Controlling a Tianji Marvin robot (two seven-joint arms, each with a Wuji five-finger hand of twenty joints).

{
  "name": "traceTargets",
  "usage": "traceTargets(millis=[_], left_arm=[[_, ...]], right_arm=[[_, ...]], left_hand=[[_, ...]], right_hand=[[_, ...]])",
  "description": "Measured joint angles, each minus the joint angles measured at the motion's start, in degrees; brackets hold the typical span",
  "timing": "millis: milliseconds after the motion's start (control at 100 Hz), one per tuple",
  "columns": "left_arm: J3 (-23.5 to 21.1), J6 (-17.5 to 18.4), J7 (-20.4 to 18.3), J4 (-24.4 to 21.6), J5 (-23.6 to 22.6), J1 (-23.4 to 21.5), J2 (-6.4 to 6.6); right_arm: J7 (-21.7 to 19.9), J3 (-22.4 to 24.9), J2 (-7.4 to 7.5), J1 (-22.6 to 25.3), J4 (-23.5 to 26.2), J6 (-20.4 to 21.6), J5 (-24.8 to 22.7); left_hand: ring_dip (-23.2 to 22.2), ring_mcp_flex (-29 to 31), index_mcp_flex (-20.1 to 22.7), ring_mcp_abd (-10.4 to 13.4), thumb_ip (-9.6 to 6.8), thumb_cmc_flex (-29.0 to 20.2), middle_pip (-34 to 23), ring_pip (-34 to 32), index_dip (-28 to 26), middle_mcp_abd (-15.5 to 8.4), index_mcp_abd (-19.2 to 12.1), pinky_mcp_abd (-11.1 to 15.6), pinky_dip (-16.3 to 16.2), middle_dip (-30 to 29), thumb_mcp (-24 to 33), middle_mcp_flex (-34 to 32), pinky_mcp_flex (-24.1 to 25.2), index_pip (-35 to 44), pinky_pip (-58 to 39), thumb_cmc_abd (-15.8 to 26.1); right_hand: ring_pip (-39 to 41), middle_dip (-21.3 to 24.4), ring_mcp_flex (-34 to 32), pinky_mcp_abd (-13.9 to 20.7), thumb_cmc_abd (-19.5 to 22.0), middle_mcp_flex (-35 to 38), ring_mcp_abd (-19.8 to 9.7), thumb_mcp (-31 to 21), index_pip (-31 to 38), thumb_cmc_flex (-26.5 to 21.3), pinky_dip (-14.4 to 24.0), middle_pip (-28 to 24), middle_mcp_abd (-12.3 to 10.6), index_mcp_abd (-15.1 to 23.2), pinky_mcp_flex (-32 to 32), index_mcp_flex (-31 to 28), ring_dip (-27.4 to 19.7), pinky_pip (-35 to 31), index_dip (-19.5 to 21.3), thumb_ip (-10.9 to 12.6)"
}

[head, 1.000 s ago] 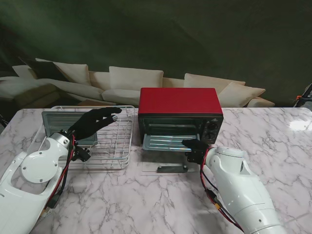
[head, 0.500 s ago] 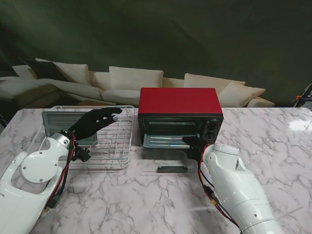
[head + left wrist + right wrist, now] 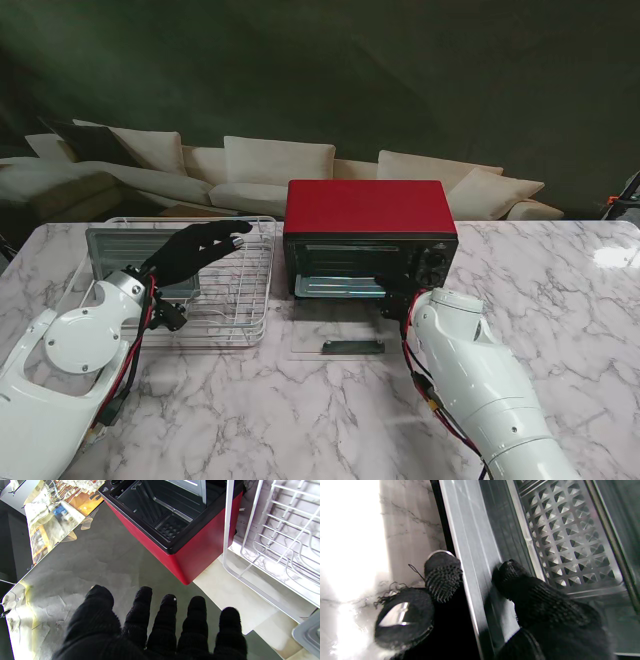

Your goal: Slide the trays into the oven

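Over the last second the tray has gone from projecting onto the door to sitting almost fully inside the oven; right hand pinches its front rim. Left hand, open, hovers over the rack. First insertion nearly complete.

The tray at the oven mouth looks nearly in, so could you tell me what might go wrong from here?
1. The right hand pinches the tray rim with fingers on both sides; pushing deeper could jam them against the oven frame.
2. The open glass door lies flat just left of that forearm, which might press on it.
3. The left hand hovers open above the wire rack and could snag it when lowering.
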State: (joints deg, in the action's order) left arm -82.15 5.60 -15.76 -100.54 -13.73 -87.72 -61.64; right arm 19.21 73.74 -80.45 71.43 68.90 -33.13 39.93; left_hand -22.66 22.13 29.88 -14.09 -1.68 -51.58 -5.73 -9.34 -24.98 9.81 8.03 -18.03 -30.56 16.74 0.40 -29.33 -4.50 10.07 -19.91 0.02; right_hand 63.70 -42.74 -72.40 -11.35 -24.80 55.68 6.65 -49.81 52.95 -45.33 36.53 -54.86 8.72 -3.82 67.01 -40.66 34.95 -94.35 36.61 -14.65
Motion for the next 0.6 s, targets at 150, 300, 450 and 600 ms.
traceTargets(millis=[150,300,450,600], left_arm=[[0.0,0.0,0.0,0.0,0.0,0.0,0.0],[0.0,0.0,0.0,0.0,0.0,0.0,0.0],[0.0,0.0,0.0,0.0,0.0,0.0,0.0],[0.0,0.0,0.1,0.0,0.0,0.0,0.0]], right_arm=[[0.6,-0.1,-0.35,-0.5,-0.7,0.5,0.0],[0.6,0.1,-0.46,-0.6,-0.8,0.2,0.0],[-3.0,1.9,0.0,-0.1,0.5,-3.1,0.2],[-3.1,2.4,0.21,0.3,1.6,-3.9,1.0]], left_hand=[[0.0,0.0,0.0,0.0,0.0,0.0,0.0,0.0,0.0,0.0,0.0,0.0,0.0,0.0,0.0,0.0,0.0,0.0,0.0,0.0],[0.0,0.0,0.0,0.0,0.0,0.0,0.0,0.0,0.0,0.0,0.0,0.0,0.0,0.0,0.0,0.0,0.0,0.0,0.0,0.0],[0.0,0.0,0.0,0.0,0.0,0.0,0.0,0.0,0.0,0.0,0.0,0.0,0.0,0.0,0.0,0.0,0.0,0.0,0.0,0.0],[0.0,0.0,0.0,0.0,0.0,0.0,0.0,0.0,0.0,0.0,0.0,0.0,0.0,0.0,0.0,0.0,0.0,0.0,0.0,0.0]], right_hand=[[-1.1,0.6,0.6,0.0,0.7,0.0,0.4,0.7,0.0,0.0,0.5,0.2,-0.1,0.0,0.0,0.1,0.1,0.9,-0.6,0.1],[-9.2,2.7,7.2,1.0,3.0,-3.6,0.8,5.5,2.6,-1.5,2.2,2.7,-1.7,1.7,-0.8,4.3,0.0,4.5,-7.5,1.6],[-9.9,4.0,17.4,3.7,6.8,-13.1,0.9,17.0,2.3,2.4,4.3,2.8,-2.1,3.1,-11.5,13.4,0.5,5.8,-11.6,4.5],[-11.3,5.6,23.5,4.0,6.7,-19.0,1.9,14.6,-8.5,11.9,4.9,2.8,-2.1,2.9,-16.8,15.7,0.5,8.1,-6.2,8.3]])
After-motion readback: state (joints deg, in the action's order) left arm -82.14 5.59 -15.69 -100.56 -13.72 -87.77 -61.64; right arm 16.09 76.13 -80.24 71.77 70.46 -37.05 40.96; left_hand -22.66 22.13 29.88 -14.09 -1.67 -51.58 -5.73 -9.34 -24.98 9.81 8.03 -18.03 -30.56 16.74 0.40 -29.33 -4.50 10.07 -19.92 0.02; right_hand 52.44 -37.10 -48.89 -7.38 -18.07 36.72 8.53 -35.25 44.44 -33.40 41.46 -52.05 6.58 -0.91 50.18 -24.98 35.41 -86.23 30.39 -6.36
